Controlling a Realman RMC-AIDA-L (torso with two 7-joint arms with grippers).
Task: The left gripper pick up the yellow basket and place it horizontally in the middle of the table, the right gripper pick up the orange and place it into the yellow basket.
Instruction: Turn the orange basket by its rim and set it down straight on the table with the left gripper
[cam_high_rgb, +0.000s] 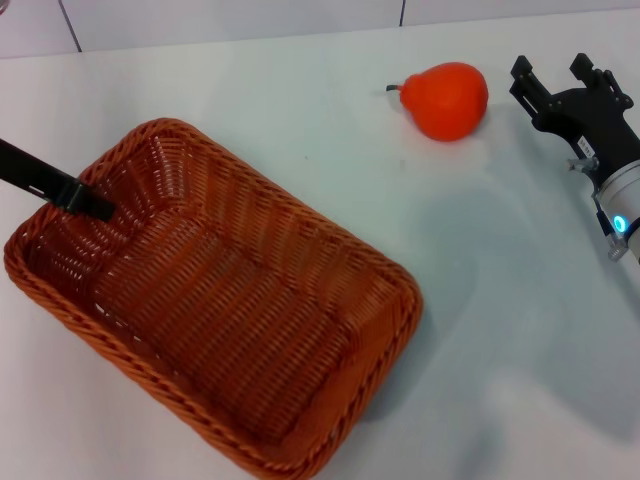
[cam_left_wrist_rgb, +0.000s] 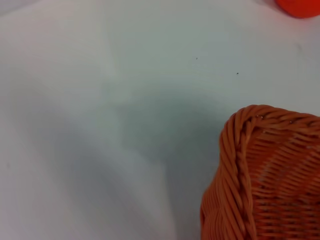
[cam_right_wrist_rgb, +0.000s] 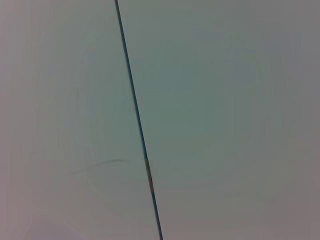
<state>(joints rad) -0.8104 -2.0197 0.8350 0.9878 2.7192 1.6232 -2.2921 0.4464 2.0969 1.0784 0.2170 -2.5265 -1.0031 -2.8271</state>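
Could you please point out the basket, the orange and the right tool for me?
basket (cam_high_rgb: 330, 250): head view, far braided rim.
orange (cam_high_rgb: 448, 100): head view, middle of its body.
right tool (cam_high_rgb: 556, 75): head view, between its fingertips.

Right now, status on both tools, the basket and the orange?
Left tool at yellow basket far-left rim; basket sits diagonal. Right tool open, beside orange, not touching. Orange on the table; nothing between.
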